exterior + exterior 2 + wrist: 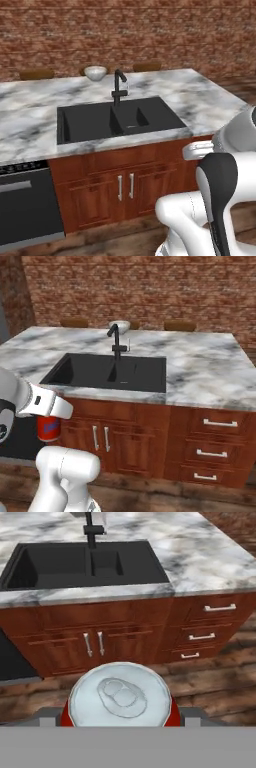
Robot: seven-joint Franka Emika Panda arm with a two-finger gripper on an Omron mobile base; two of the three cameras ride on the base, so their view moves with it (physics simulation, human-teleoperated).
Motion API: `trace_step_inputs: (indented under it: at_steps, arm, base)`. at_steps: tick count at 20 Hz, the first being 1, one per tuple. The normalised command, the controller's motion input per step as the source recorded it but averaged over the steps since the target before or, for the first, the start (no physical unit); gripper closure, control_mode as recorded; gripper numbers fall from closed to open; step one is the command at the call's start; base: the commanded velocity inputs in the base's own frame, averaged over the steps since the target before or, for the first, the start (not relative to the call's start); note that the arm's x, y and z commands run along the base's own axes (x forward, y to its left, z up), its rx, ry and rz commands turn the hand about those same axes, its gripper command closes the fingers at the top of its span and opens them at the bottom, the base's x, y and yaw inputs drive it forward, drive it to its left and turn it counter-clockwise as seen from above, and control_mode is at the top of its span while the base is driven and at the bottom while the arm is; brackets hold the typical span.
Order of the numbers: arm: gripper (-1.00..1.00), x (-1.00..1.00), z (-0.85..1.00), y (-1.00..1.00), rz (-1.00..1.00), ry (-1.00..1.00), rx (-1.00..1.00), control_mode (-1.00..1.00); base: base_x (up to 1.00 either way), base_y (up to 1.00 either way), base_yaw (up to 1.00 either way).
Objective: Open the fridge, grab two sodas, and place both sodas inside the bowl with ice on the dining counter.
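Observation:
A red soda (120, 698) with a silver top sits between the fingers of my gripper (120, 716), which is shut on it. From the right base view, the red soda (48, 429) hangs under the hand, low in front of the cabinets. The light-grey bowl (95, 73) with ice stands at the far edge of the marble dining counter (210, 100), behind the faucet. It appears again as the bowl (120, 326) in the right base view. The fridge is out of view.
A black double sink (117, 120) with a black faucet (119, 85) lies between me and the bowl. Reddish wood cabinet doors (100, 438) and drawers (217, 441) face me below. A dark dishwasher (25, 210) is at the left. Stools (37, 74) stand behind the counter.

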Motion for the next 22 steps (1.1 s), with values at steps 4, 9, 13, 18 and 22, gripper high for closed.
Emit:
trace_step_inputs:
  at_steps: [4, 9, 13, 18, 22]
  arm:
    - [1.0, 0.0, 0.0, 0.0, 0.0, 0.0, 0.0, 1.0]
    - [1.0, 0.0, 0.0, 0.0, 0.0, 0.0, 0.0, 1.0]
    - [1.0, 0.0, 0.0, 0.0, 0.0, 0.0, 0.0, 1.0]
    - [1.0, 0.0, 0.0, 0.0, 0.0, 0.0, 0.0, 1.0]
    - [1.0, 0.0, 0.0, 0.0, 0.0, 0.0, 0.0, 1.0]
  base:
    - [0.45, -0.91, -0.27]
    - [0.33, -1.0, -0.22]
    - [0.39, -1.0, -0.14]
    - [0.55, -1.0, -0.05]
    - [0.71, -0.96, 0.0]
